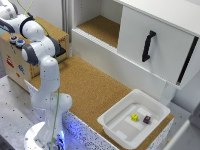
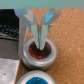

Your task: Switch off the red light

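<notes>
The red light (image 2: 39, 53) is seen in the wrist view as a red lens in a pale grey ring, set on the cork surface (image 2: 67, 40). The gripper (image 2: 40, 44) is closed, its fingertips pressed together and resting on the lens at about its centre. A blue light (image 2: 39, 78) lies just beside the red one. In the exterior view, the arm (image 1: 42, 65) is seen at the view's left, and a white tray (image 1: 115, 127) holding a yellow cube (image 1: 134, 117) and a dark cube (image 1: 147, 119) is seen at 4 o'clock.
</notes>
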`<control>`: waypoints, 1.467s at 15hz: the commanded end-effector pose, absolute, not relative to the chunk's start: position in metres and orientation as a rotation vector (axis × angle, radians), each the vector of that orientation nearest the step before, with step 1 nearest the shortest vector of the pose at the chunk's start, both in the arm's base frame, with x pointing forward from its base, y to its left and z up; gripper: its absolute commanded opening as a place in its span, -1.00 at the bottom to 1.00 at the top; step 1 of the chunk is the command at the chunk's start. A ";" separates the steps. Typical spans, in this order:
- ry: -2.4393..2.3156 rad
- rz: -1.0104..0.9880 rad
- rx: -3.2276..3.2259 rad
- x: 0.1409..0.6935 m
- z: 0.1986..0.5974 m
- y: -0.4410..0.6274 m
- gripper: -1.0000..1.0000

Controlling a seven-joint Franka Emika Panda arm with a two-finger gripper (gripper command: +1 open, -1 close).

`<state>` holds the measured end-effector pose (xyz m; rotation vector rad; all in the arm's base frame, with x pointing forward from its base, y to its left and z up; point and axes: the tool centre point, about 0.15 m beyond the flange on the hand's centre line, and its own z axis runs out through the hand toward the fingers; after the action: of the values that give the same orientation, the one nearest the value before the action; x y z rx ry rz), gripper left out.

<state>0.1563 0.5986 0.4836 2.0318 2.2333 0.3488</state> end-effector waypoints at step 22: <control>2.019 0.319 2.077 0.232 0.549 0.553 1.00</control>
<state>0.2020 0.5711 0.5368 2.0378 2.0992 0.4303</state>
